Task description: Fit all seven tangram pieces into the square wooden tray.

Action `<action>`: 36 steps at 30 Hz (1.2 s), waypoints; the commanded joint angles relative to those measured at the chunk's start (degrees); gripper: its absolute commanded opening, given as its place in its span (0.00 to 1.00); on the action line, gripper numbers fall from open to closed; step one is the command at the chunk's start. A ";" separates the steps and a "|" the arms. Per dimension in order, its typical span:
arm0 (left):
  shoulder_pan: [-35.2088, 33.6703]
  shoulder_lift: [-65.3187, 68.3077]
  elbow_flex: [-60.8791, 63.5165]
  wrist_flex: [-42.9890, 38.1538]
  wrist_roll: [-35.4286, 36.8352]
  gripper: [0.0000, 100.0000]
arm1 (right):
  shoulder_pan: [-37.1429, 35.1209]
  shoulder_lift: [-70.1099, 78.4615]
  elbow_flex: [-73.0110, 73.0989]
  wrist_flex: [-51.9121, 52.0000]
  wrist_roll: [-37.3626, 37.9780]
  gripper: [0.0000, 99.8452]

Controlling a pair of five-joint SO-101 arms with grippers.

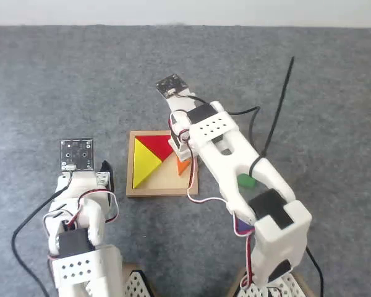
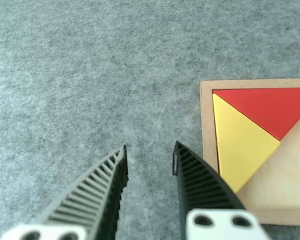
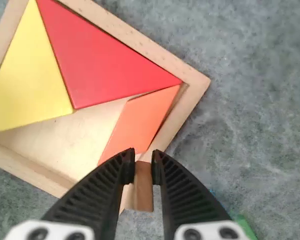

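high and wrist views of a tangram assembly with three of the seven pieces seated. the square wooden tray (image 1: 162,193) lies on the grey counter (image 1: 62,80) between the two arms. inside it, the large yellow triangle (image 1: 144,164) fills the side toward the left arm and the large red triangle (image 1: 158,145) fills the far side, the two meeting along a diagonal line. the orange parallelogram (image 3: 142,120) lies along the wall on the right arm's side, one short edge against the red triangle. the right gripper (image 3: 140,165) hangs over the near end of that parallelogram and the tray wall. its jaws are released, a narrow gap apart, with bare wood showing between them. the left gripper (image 2: 150,147) hovers low over the counter just beside the tray's outer wall, jaws spread and empty. a green piece (image 1: 246,180) lies on the counter beside the right arm, partly hidden by it, so its shape cannot be told. step in hand, as judged: seating the parallelogram, which appears done or nearly so. the next move probably calls for raising the right gripper straight off without dragging the orange piece. it would then fetch a loose piece, such as the green one, and turn it to suit the bare wedge of tray floor toward the near wall. four pieces are not yet placed.
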 commanded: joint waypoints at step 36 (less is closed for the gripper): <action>0.09 -1.23 -0.48 0.26 -0.53 0.15 | -10.24 9.45 -20.66 15.08 -11.16 0.23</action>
